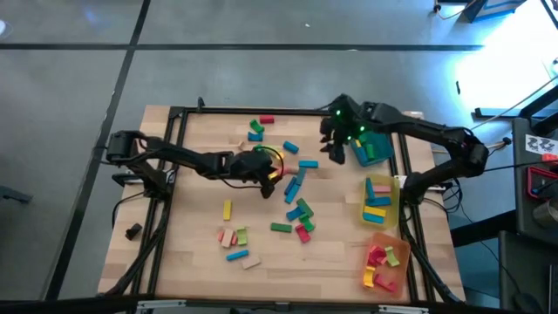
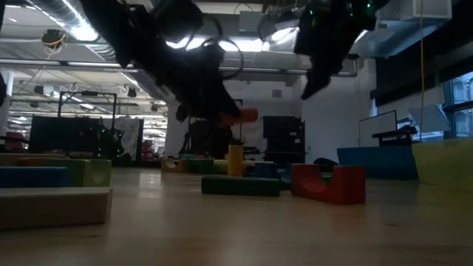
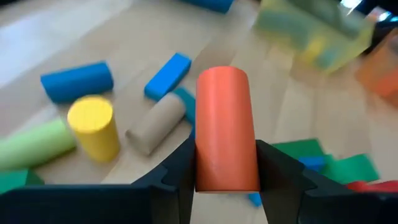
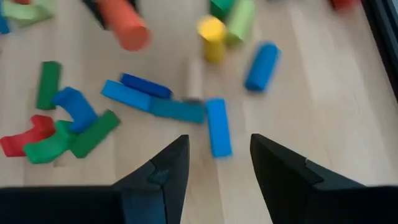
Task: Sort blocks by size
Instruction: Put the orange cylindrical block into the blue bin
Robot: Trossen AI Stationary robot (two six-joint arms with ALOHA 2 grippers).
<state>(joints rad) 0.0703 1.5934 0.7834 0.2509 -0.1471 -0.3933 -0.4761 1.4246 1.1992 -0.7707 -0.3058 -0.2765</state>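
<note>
Wooden blocks [image 1: 296, 205] in several colours lie scattered over the middle of the table, among them an upright yellow cylinder [image 3: 93, 127], a plain wood cylinder [image 3: 155, 124] and a blue cylinder [image 3: 78, 81]. My left gripper [image 1: 268, 173], reaching in from the table's left, is shut on an orange-red cylinder [image 3: 225, 124], which also shows in the low view as an orange-red cylinder [image 2: 247, 116] above the table. My right gripper [image 4: 219, 168] hangs open above the blocks, near the far right [image 1: 333, 144], with nothing between its fingers. My left gripper pinches the orange-red cylinder by its round side, near its back end [image 3: 225, 177], between the two fingers. The cylinder lies along the fingers and sticks out ahead of them. The fingers slant down from the table's left. The cylinder is lifted clear of the table.
Along the table's right edge stand a teal tray [image 1: 373, 150], a yellow tray [image 1: 381, 202] and an orange tray [image 1: 384, 266], each with blocks in it. A red arch block [image 2: 329, 183] lies near the front. A small dark lump [image 1: 132, 231] sits beside the table's left edge.
</note>
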